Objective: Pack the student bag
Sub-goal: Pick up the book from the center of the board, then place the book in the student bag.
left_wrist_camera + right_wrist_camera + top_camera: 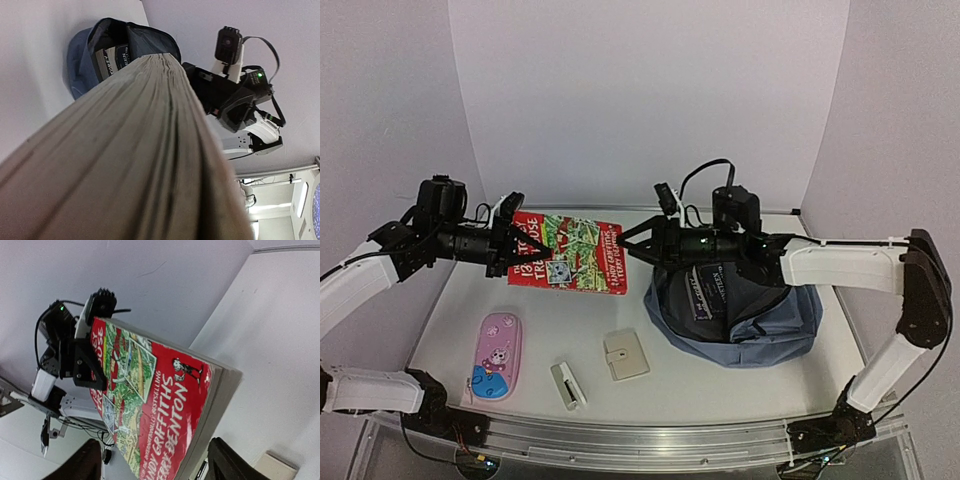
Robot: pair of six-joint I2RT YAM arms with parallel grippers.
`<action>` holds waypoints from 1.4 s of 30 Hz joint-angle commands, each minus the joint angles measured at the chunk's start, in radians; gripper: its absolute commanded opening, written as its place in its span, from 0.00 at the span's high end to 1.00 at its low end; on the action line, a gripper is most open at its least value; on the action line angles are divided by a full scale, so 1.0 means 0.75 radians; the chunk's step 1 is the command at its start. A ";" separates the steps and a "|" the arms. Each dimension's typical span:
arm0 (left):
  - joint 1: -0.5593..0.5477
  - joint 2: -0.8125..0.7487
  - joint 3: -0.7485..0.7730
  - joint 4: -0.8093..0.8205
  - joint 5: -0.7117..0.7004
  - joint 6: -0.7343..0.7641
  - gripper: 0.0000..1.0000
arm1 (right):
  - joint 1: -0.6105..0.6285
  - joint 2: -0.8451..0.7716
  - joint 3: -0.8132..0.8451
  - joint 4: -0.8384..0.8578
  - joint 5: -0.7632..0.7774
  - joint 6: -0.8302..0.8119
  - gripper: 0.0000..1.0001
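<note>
Book [575, 255] is held in the air above the rear left of the table [720, 385], red glossy cover up, its rough grey page block showing in the left wrist view. Left pincer [532, 248] is clamped on the book's left edge. Right pincer [628, 245] is at the book's right edge with its jaws spread, one finger [230, 465] on either side of the corner and not pressing it. The student bag [750, 320], soft slate-blue fabric with black zip trim, is slumped on the right rear of the table under the right arm, its mouth gaping toward the book. A band of bare white table runs below the book, between the left-hand items and the bag. White walls close the back and both sides; a metal rail [650, 440] runs along the near edge. Count: two arms, one bag and two books, the second [107, 60] dark and standing inside the bag. There is also one pink rounded pencil case [498, 357], one beige square pouch [625, 354] and one small white block [568, 385], all three near the front edge and apart from each other.
</note>
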 commanded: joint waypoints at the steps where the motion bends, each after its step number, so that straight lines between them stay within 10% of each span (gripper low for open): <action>1: 0.005 -0.061 -0.038 0.095 -0.140 -0.068 1.00 | -0.087 -0.214 0.029 -0.340 0.293 -0.203 0.09; 12: 0.007 -0.040 -0.141 0.255 -0.179 -0.172 1.00 | -0.581 -0.488 -0.001 -1.089 0.818 -0.397 0.02; 22: 0.007 -0.062 -0.157 0.237 -0.169 -0.183 1.00 | -0.919 -0.489 -0.196 -1.104 0.846 -0.428 0.02; 42: 0.007 -0.019 -0.176 0.311 -0.162 -0.212 1.00 | -0.934 -0.647 -0.332 -0.978 0.508 -0.446 0.02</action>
